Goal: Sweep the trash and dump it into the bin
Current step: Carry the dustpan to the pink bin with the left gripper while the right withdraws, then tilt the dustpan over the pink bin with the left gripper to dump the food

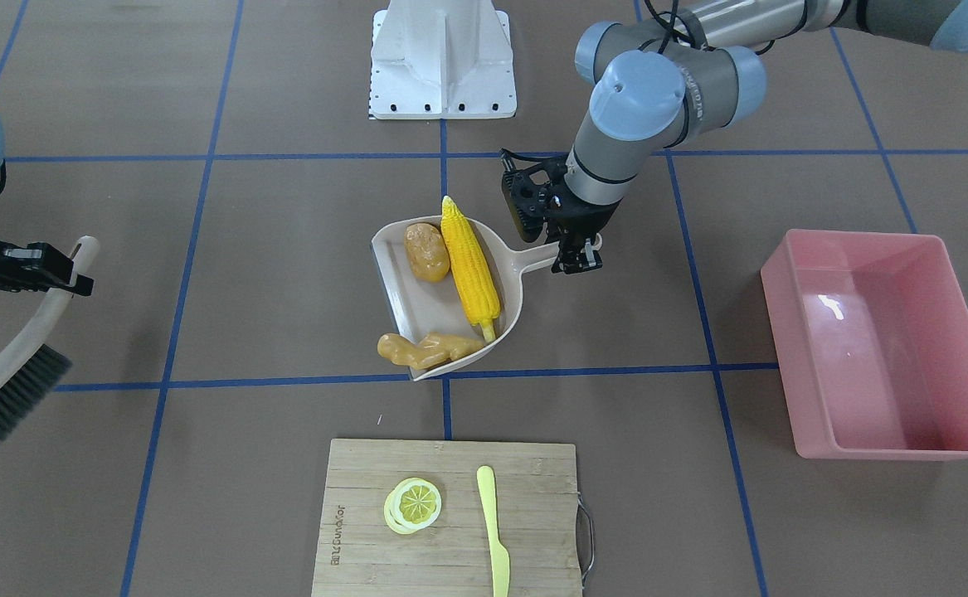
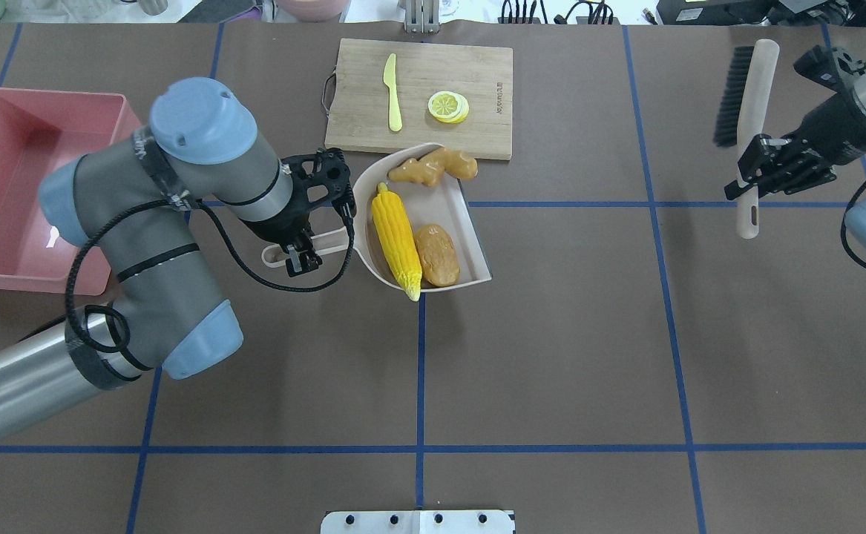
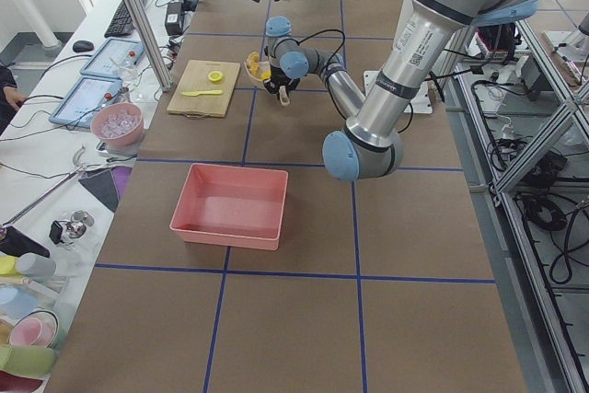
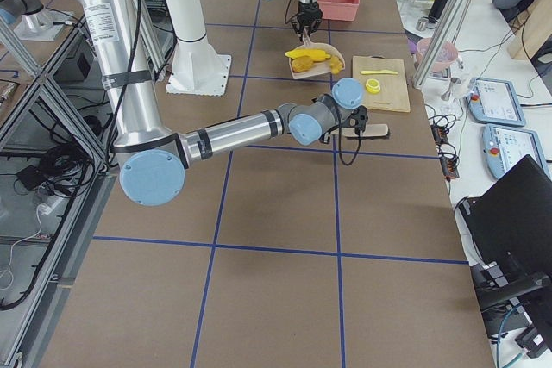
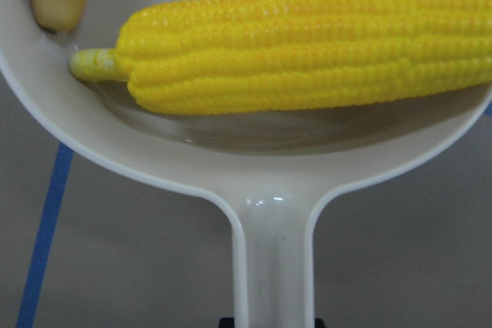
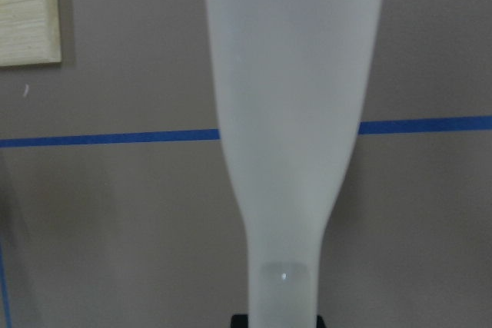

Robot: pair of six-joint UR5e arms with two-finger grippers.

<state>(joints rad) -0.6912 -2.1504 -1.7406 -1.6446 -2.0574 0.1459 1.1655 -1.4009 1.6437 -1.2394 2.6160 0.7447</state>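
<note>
Beyond the left jaws — clamped on the dustpan [image 1: 424, 305] — lies the corn [image 1: 470, 269].

2 grey arms [image 2: 143, 245], blue joint caps [image 2: 199, 119], black cables [image 2: 295, 290]

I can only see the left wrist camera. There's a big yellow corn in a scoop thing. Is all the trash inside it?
Observer: Not quite. The ginger root lies across the open lip of the dustpan, with one end sticking out past it.
Operator: Where's the bin? I can't see it!
Observer: The pink bin stands apart from the dustpan, out on the robot's left side, and it is empty.
Operator: What's the other arm doing?
Observer: The right tool grips a brush by its handle, far off from the dustpan.
</note>
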